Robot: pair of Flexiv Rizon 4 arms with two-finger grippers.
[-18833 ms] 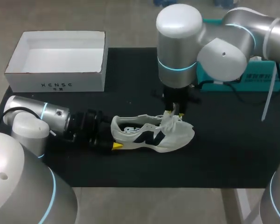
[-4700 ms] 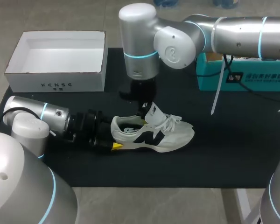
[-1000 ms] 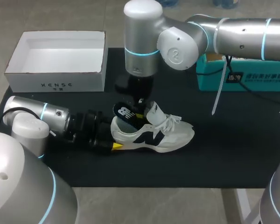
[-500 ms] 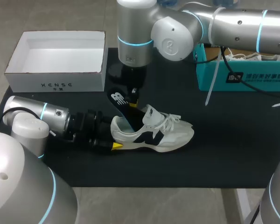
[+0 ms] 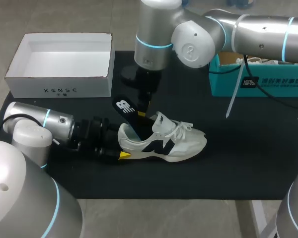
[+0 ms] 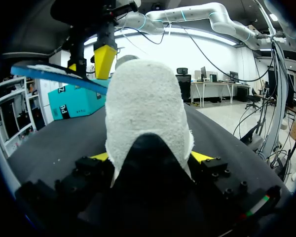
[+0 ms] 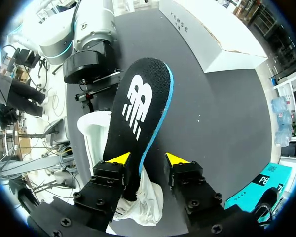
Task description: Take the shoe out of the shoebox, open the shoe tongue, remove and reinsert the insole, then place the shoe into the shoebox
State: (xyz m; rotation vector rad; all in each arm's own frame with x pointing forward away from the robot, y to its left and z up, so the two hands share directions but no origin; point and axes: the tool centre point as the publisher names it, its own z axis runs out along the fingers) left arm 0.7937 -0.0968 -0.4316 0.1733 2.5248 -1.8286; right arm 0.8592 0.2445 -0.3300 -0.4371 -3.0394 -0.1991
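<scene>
Off to the far side of the left claw (image 5: 120, 147), well apart from it, the white shoebox (image 5: 59, 64) sits open, with nothing showing in the part of its floor I can see. The left arm (image 5: 44, 121) lies low along the black table (image 5: 238, 168), and its claw is clamped on the heel of the white shoe (image 5: 164, 141). From above only one yellow tip shows, on the near side of the heel; the other finger is hidden behind the shoe. From that arm's own wrist, both tips peek out on either side of the heel (image 6: 145, 98), which blocks nearly everything ahead of the claw (image 6: 150, 158).

Ahead of the left claw and above the shoe's opening, the black insole (image 5: 129, 111) slants upward, heel end high, with its lower end down inside the shoe where I cannot see it. The right claw (image 5: 145, 106) comes down from a bulky wrist that covers most of it from above. Its own camera shows the insole (image 7: 138, 108) running out between the two fingers, pinched there by the right claw (image 7: 148, 159), though the insole hides one pad's contact. Under that claw the tongue (image 5: 164, 121) stands raised, and the laces (image 5: 181, 130) lie loose beyond it. The toe points away from both claws.

Well beyond the right claw, a teal box (image 5: 258, 79) sits at the table's far edge, partly hidden behind the right arm.
</scene>
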